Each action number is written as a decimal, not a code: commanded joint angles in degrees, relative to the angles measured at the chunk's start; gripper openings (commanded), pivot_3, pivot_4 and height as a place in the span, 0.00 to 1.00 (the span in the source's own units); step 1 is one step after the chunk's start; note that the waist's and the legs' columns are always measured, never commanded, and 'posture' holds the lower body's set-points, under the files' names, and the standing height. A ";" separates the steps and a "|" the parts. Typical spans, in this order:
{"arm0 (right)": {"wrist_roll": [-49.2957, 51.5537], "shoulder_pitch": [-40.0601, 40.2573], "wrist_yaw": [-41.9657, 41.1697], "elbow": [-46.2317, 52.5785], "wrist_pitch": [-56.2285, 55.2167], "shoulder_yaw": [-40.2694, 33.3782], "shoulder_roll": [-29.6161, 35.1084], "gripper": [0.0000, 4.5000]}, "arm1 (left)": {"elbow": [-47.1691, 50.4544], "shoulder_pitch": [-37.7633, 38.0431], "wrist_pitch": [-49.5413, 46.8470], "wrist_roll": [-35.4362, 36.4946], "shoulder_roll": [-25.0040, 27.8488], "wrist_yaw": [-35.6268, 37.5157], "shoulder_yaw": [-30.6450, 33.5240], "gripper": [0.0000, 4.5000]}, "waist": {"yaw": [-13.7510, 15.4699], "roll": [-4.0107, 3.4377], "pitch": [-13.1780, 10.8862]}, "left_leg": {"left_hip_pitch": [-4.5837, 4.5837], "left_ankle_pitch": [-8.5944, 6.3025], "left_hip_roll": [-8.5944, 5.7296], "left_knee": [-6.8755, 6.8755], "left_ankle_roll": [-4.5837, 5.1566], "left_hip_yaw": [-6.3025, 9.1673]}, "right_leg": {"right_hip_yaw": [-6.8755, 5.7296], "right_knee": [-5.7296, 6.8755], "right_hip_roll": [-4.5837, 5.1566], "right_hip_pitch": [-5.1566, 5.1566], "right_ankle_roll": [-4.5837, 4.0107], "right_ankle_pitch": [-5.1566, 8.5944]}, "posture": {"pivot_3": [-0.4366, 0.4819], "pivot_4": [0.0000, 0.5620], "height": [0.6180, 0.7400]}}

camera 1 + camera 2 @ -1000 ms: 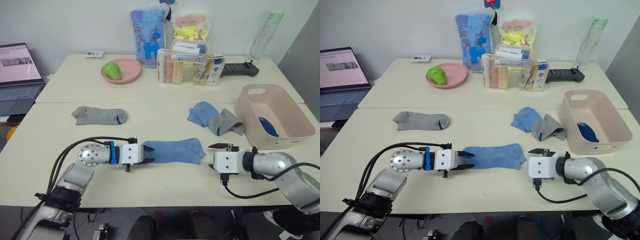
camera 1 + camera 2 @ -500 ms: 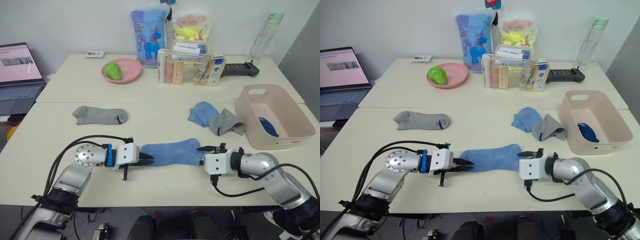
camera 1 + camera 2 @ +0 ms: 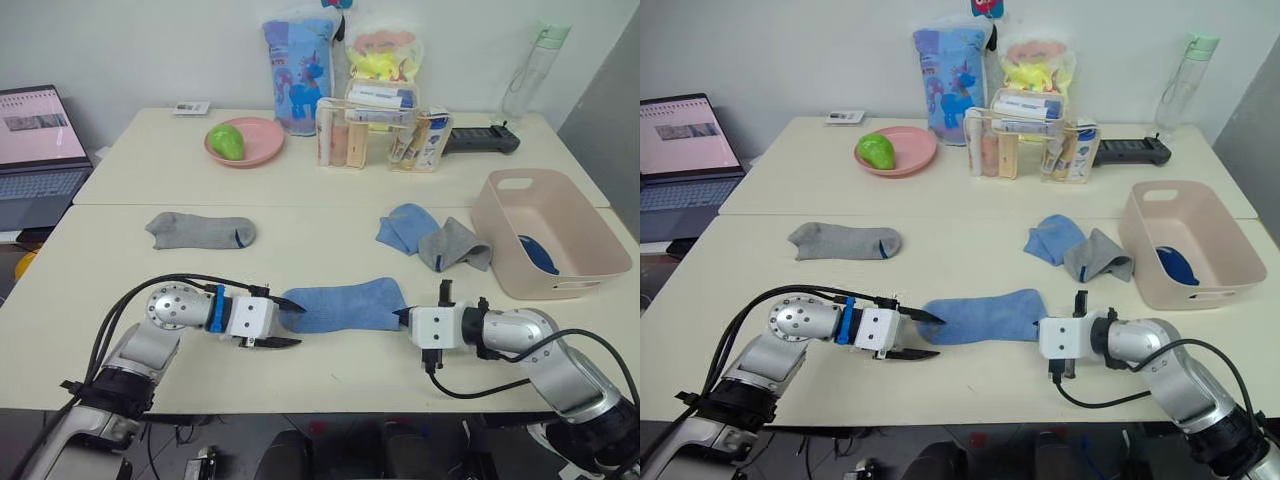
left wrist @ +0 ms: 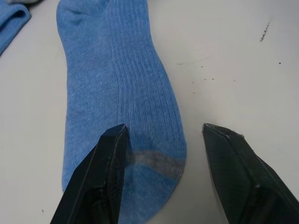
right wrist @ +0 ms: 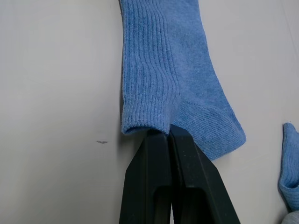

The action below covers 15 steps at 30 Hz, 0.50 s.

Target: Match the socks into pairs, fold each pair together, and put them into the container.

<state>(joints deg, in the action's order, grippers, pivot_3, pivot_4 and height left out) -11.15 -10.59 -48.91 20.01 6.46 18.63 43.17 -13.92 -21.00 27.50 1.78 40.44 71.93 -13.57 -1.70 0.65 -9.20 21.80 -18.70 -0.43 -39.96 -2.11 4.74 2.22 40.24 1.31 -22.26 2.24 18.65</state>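
Bare table (image 3: 330,245) lies open at my twelve o'clock, a wide lane between the grey sock (image 3: 199,231) at eleven and the bunched light blue sock (image 3: 403,227) and crumpled grey sock (image 3: 455,245) at one. The container (image 3: 548,235) walls off two o'clock. Farther out, the pink plate (image 3: 245,142) and the bottle organiser (image 3: 382,125) crowd the far table.

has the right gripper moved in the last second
Yes. The right gripper has moved toward the robot's left, away from the container, and is now shut on the light blue sock.
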 commanded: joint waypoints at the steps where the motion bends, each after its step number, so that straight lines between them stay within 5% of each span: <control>1: 1.87 -0.18 -0.48 2.49 0.85 -2.15 -0.51 0.00 | -3.73 -0.91 2.96 -3.54 -0.58 -1.70 -1.97 0.45 | 0.14 0.01 0.02 | -0.01 0.00 -0.01 -0.02 0.00 0.01 | -0.01 0.01 0.00 0.02 0.00 0.00 | 0.48 0.27 0.69; 8: 6.55 0.72 -1.84 4.58 5.83 -4.34 -1.41 0.00 | -3.22 -1.31 0.26 -0.10 1.20 2.20 -2.50 0.00 | 0.05 0.01 0.03 | -0.03 0.00 -0.02 -0.04 0.01 0.00 | 0.00 0.11 0.00 0.01 0.00 0.00 | 0.48 0.27 0.69; 15: 11.48 0.88 -2.83 8.00 12.31 -5.32 -2.42 0.00 | 2.81 -0.88 -15.03 7.02 1.30 4.85 -0.74 0.00 | -0.14 0.01 0.03 | -0.03 0.00 0.01 -0.04 0.01 0.02 | -0.01 0.16 -0.02 -0.02 0.00 0.00 | 0.48 0.27 0.69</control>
<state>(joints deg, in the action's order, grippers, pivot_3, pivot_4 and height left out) -2.01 -9.57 -51.36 24.93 16.96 14.87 41.13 -13.60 -22.14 16.67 6.67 40.91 76.03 -15.46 -1.84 0.66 -9.18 21.77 -18.71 -0.42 -40.01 -2.09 4.77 2.22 40.41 1.29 -22.29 2.24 18.65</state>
